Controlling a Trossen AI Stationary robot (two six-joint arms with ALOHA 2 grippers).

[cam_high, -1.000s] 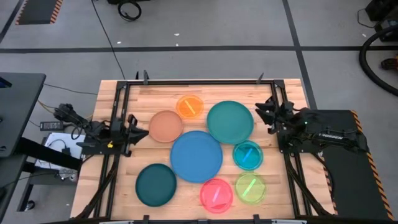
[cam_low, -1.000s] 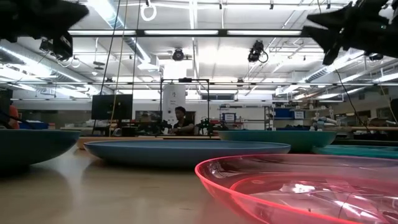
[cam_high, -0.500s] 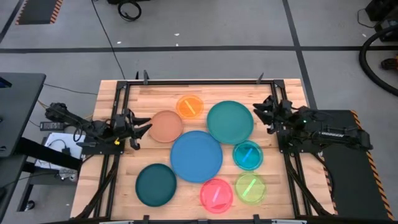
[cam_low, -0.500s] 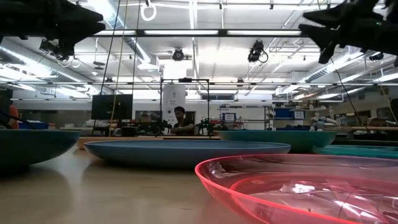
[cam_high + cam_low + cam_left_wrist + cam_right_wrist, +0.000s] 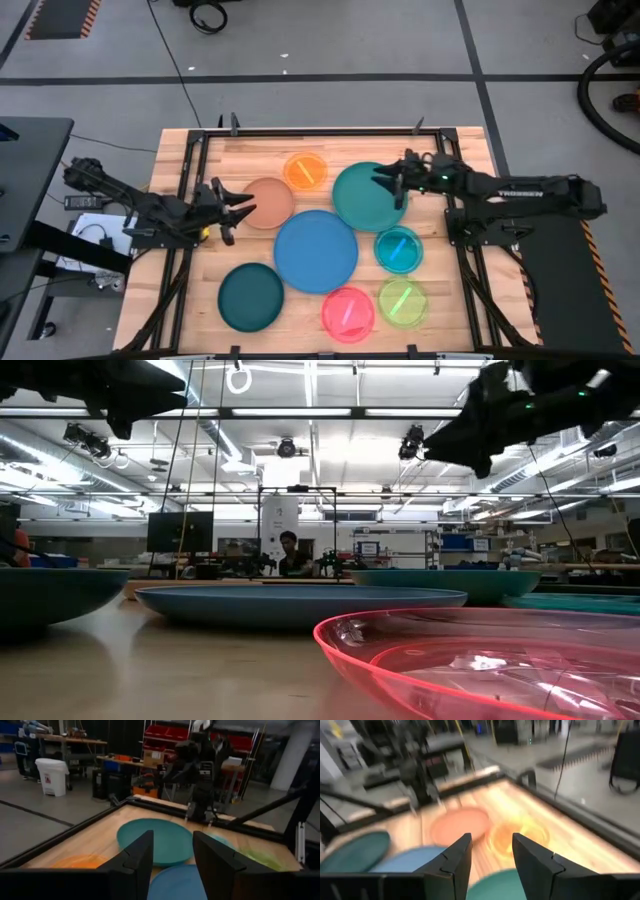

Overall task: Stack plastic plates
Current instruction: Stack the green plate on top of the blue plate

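Observation:
Eight plastic plates lie flat and apart on the wooden table: tan (image 5: 267, 203), orange (image 5: 305, 171), teal-green (image 5: 370, 196), large blue (image 5: 316, 251), cyan (image 5: 399, 249), dark teal (image 5: 251, 296), pink (image 5: 348, 313) and lime (image 5: 403, 301). My left gripper (image 5: 242, 205) is open at the tan plate's left rim. In the low view it hangs high above the table (image 5: 130, 395). My right gripper (image 5: 384, 180) is open over the teal-green plate, also high (image 5: 465, 445). Neither holds anything.
A black metal frame (image 5: 320, 131) runs around the table's edges. The table's near left corner (image 5: 190, 320) and its far strip behind the orange plate are bare wood. A person (image 5: 290, 555) sits far off in the room behind.
My left gripper has gone toward the table's right, up to the tan plate's rim, and its fingers have opened. My right gripper has reached toward the table's left, from the right edge out over the teal-green plate. No plate has moved.

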